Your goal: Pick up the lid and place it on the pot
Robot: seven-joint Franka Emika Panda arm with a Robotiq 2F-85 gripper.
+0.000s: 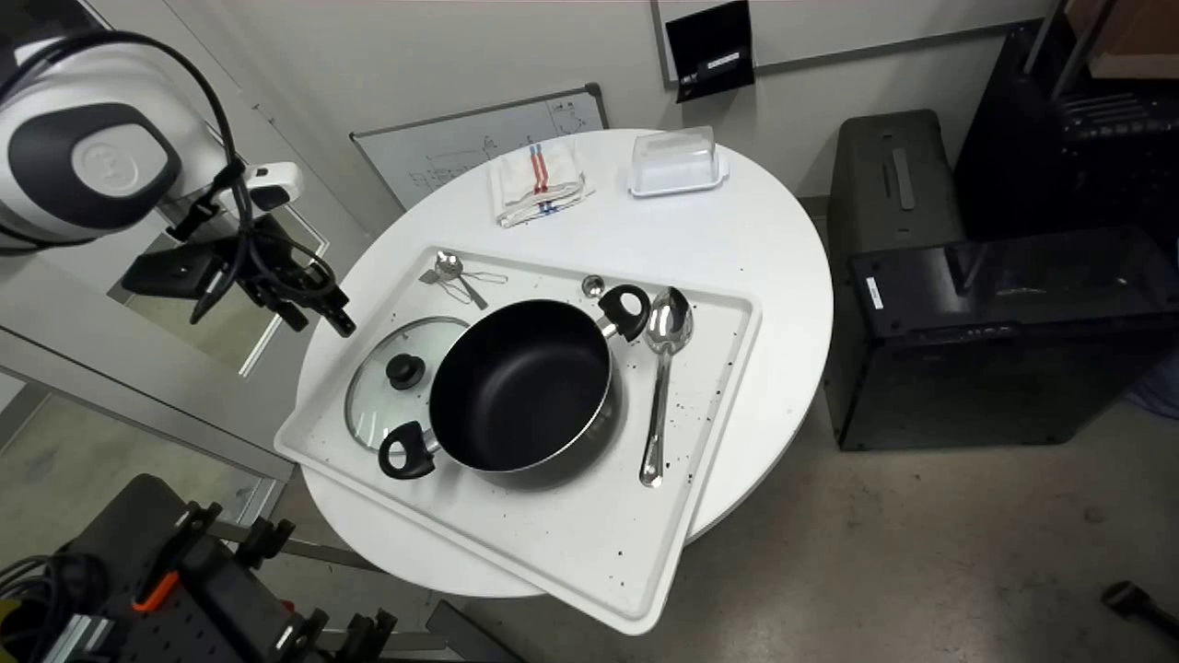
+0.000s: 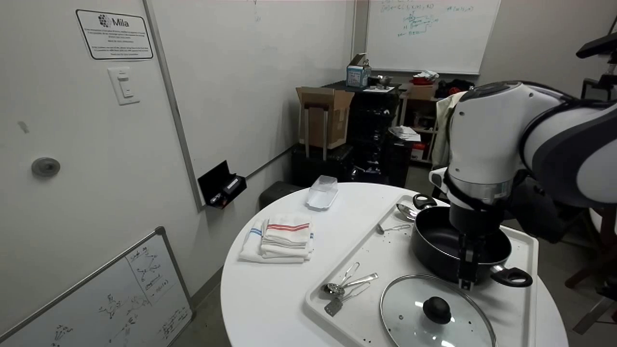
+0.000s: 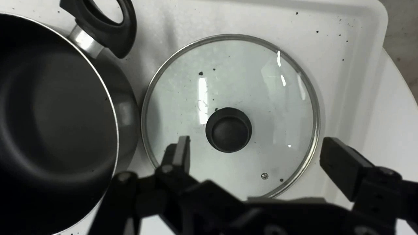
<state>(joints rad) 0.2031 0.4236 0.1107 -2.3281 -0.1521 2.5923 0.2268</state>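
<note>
The lid, clear glass with a metal rim and black knob, lies flat on the tray, knob up, close beside the pot. It shows in both exterior views (image 1: 382, 405) (image 2: 409, 308) and whole but for its lower edge in the wrist view (image 3: 228, 85). The black pot, uncovered and empty, stands upright in both exterior views (image 1: 525, 387) (image 2: 436, 246) and at the left of the wrist view (image 3: 55, 120). My gripper (image 3: 256, 143) is open and empty above the lid, its fingers apart with the knob nearer the left finger. It also shows in both exterior views (image 1: 321, 322) (image 2: 465, 284).
The white tray (image 1: 571, 543) rests on a round white table (image 1: 774, 276). A large metal spoon (image 1: 661, 368) lies beyond the pot. Several small utensils (image 1: 456, 272) and a small ladle (image 1: 593, 286) lie along the tray edge. Folded towels (image 2: 287, 238) and a clear-covered dish (image 2: 322, 193) are behind.
</note>
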